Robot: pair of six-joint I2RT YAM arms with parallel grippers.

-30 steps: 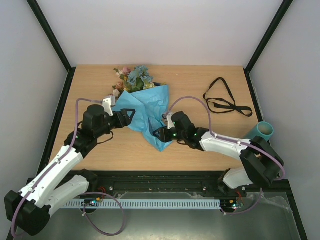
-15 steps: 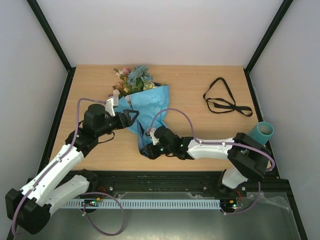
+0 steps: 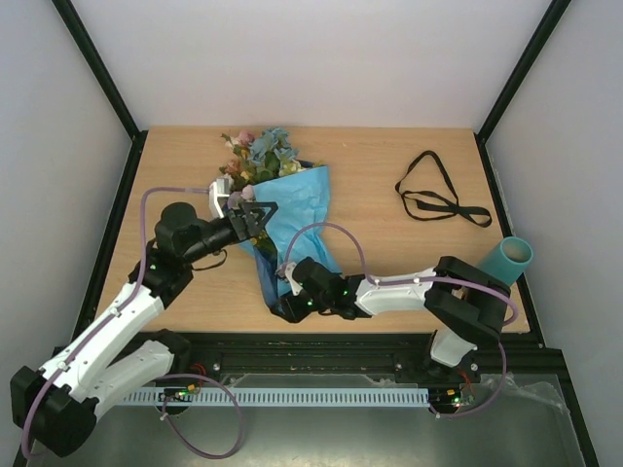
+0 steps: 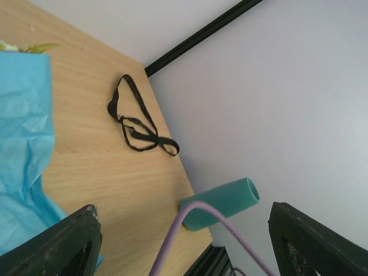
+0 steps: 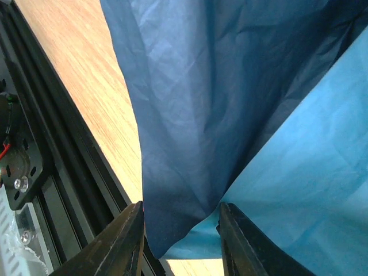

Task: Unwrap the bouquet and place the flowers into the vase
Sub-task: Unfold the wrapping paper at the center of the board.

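The bouquet lies mid-table with its flowers (image 3: 258, 153) at the far end, poking out of the blue paper (image 3: 302, 209). My left gripper (image 3: 255, 218) hovers open over the paper's upper left edge, just below the blooms; nothing sits between its fingers (image 4: 77, 244). My right gripper (image 3: 280, 295) is at the paper's lower tip by the front edge, shut on a dark-and-pale fold of paper (image 5: 190, 172) that fills the gap between its fingers (image 5: 123, 244). The teal vase (image 3: 511, 256) stands at the right edge and also shows as the teal tube (image 4: 221, 204) in the left wrist view.
The loose black ribbon (image 3: 435, 195) lies on the wood at the back right and shows again as the black loop (image 4: 135, 123). A black frame rail (image 5: 52, 144) runs along the table's front edge, right beside my right gripper. A purple cable (image 4: 190, 230) arcs across the left wrist view.
My right gripper swept left and toward the front edge, dragging the paper's lower tip with it, so the sheet is now narrower. My left gripper shifted right over the paper near the flowers.
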